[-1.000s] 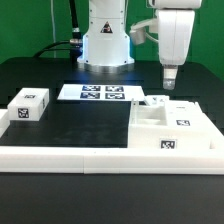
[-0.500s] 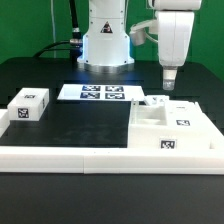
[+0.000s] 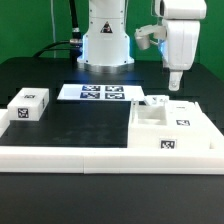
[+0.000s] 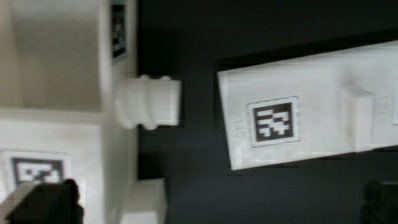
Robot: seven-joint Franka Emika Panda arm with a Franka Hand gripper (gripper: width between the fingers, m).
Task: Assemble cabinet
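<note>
Gripper spread wide, empty, poised just behind cabinet at three o'clock in exterior view; smaller white box at nine o'clock; marker board toward twelve.

Table: matte black top, takes up most of the exterior view. Wall behind the table: plain green, seen past the table's far edge on both sides. Marker board: flat on the table, near its far edge. Long low white rail: lies across the table's near side. Light: bright, even, only faint soft shadows on the table.
</note>
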